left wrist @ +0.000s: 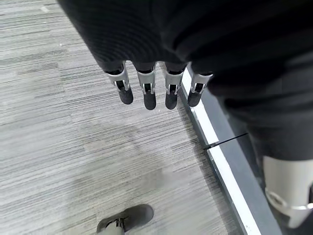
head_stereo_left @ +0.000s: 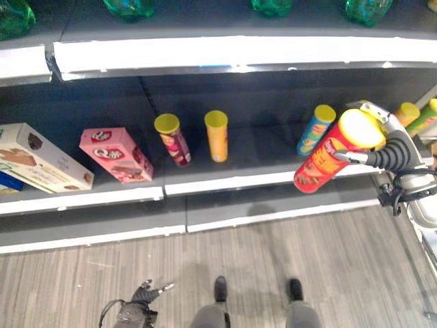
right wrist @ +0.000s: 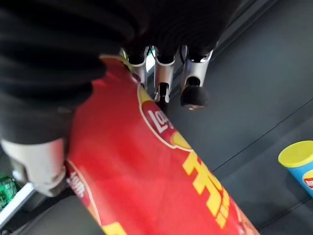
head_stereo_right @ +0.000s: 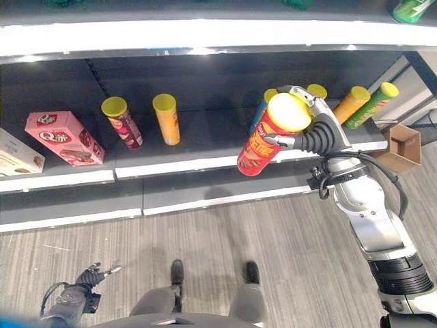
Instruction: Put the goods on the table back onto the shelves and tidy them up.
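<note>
Right wrist view: right hand [head_stereo_right: 311,133] curled round red can [head_stereo_right: 263,147], apparently above shelf [head_stereo_right: 205,160]; left hand [left wrist: 146,88] relaxed.

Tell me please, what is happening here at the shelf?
The robot is restocking a shelf. Its right hand grips a red chip can with a yellow lid, held tilted in front of the shelf edge and not yet set down. On the shelf stand a maroon can, an orange can and a blue can, with a pink box further left. The left hand hangs low over the floor, fingers relaxed, holding nothing.
</note>
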Motion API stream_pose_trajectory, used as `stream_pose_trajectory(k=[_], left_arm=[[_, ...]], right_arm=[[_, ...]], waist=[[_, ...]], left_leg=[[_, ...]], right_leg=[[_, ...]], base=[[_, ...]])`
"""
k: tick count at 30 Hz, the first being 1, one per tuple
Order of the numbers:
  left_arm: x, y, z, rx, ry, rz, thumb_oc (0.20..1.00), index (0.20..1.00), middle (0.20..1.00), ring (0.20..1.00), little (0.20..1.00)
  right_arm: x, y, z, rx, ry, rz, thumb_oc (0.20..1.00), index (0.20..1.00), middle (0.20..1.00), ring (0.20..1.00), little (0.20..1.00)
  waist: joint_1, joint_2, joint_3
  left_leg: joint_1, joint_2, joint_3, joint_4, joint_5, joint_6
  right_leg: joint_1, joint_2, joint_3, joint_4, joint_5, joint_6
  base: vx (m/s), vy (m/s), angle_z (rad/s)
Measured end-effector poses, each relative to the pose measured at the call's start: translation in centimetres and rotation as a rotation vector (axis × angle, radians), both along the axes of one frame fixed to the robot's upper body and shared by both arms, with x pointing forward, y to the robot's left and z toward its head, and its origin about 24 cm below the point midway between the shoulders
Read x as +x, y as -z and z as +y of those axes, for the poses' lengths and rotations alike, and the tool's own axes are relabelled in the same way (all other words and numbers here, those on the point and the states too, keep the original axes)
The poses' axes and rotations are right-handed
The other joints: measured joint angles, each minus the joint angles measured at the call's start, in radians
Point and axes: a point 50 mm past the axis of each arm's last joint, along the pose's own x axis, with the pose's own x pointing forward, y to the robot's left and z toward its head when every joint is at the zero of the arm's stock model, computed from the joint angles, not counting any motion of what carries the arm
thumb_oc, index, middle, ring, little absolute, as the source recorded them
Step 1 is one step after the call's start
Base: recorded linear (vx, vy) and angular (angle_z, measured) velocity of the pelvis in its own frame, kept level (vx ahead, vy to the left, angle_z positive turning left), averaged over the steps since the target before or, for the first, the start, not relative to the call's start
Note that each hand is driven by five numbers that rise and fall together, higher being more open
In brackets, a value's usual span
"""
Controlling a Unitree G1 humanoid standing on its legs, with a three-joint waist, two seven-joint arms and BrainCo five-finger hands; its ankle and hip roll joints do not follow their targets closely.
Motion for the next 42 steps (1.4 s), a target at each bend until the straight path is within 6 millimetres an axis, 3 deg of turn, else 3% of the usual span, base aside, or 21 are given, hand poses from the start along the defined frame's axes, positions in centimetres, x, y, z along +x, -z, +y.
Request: stream_pose_trajectory(k=[2,5,6,8,12,15,20,24,30,42], left_arm=[[0.4,0.2,-1.0,-0.028,0.002,-0.009,1.000,1.000,1.000,1.000,1.000],[0.8,0.1,-1.4,-0.040,0.012,-0.035,1.000,1.000,1.000,1.000,1.000],[0.7,0.0,-1.1,-0.031,0.003,-0.039,1.000,1.000,1.000,1.000,1.000],[-0.2,0.5,-1.4,-0.043,-0.008,-0.015,1.000,1.000,1.000,1.000,1.000],[-2.5,1.3,-2.1,-0.066,-0.030,0.038,1.000,1.000,1.000,1.000,1.000],[-2.1,1.5,-2.9,-0.086,-0.027,0.029,1.000,1.000,1.000,1.000,1.000],[-1.5,1.3,-3.2,-0.085,-0.013,0.007,1.000,1.000,1.000,1.000,1.000],[-1.3,1.3,-3.4,-0.073,-0.005,0.003,1.000,1.000,1.000,1.000,1.000],[-0.1,0.9,-4.2,-0.050,0.052,-0.034,1.000,1.000,1.000,1.000,1.000],[3.2,-0.7,-5.1,-0.041,0.111,-0.167,1.000,1.000,1.000,1.000,1.000]], right_arm=[[-0.1,0.4,-0.1,-0.003,0.003,0.018,0.200,0.200,0.200,0.200,0.200],[-0.4,1.7,-0.5,-0.012,0.020,0.074,0.200,0.200,0.200,0.200,0.200],[-0.5,2.2,-0.3,-0.005,0.011,0.095,0.200,0.200,0.200,0.200,0.200],[-0.5,2.5,-0.3,-0.006,0.011,0.108,0.200,0.200,0.200,0.200,0.200],[-0.5,2.9,-0.3,-0.027,0.023,0.121,0.200,0.200,0.200,0.200,0.200],[-0.4,2.7,-0.1,-0.081,0.036,0.099,0.200,0.200,0.200,0.200,0.200],[0.9,3.7,2.2,-0.153,0.003,0.087,0.200,0.200,0.200,0.200,0.200],[3.1,4.1,3.0,-0.166,0.106,0.026,0.200,0.200,0.200,0.200,0.200],[5.8,2.6,2.3,-0.254,0.297,-0.098,0.200,0.200,0.200,0.200,0.200],[8.9,0.1,0.0,-0.276,0.559,-0.229,0.200,0.200,0.200,0.200,0.200]], waist=[[-0.037,0.020,0.014],[-0.069,-0.010,0.007],[-0.047,-0.046,-0.005],[-0.038,-0.021,-0.002],[-0.045,-0.013,-0.005],[-0.043,-0.009,-0.004],[-0.016,0.010,0.007],[-0.005,0.039,0.027],[0.050,0.093,0.092],[0.065,0.172,0.156]], left_leg=[[0.006,-0.009,-0.038,0.000,0.002,-0.003],[0.043,-0.066,-0.104,-0.001,-0.005,-0.017],[0.052,-0.096,-0.107,0.000,-0.025,-0.053],[0.038,-0.057,-0.105,-0.001,-0.034,-0.084],[0.047,-0.002,-0.106,-0.001,-0.052,-0.114],[0.048,0.016,-0.108,-0.001,-0.055,-0.122],[0.040,0.015,-0.109,-0.006,-0.058,-0.129],[0.002,0.001,-0.111,-0.001,-0.043,-0.124],[-0.047,-0.019,-0.120,0.000,-0.032,-0.119],[-0.076,-0.035,-0.159,0.000,-0.021,-0.112]], right_leg=[[-0.060,0.068,0.037,-0.003,0.009,0.002],[-0.024,0.042,0.035,0.002,0.019,-0.001],[-0.021,0.022,0.036,0.004,0.056,-0.048],[-0.033,0.056,0.021,0.004,0.062,-0.058],[-0.019,0.107,-0.003,0.000,0.056,-0.095],[-0.020,0.123,-0.016,0.000,0.058,-0.102],[-0.019,0.117,-0.028,-0.001,0.052,-0.111],[-0.050,0.094,-0.046,0.000,0.055,-0.107],[-0.092,0.073,-0.057,0.005,0.075,-0.112],[-0.101,0.049,-0.094,0.005,0.073,-0.108]], base=[[0.06,-0.086,0.62],[0.05,-0.128,0.95],[0.08,-0.134,0.37],[0.08,-0.117,0.07],[0.05,-0.064,-0.04],[0.04,-0.045,0.02],[0.00,-0.017,0.06],[-0.05,-0.008,0.18],[-0.03,0.001,0.09],[0.00,0.007,0.09]])
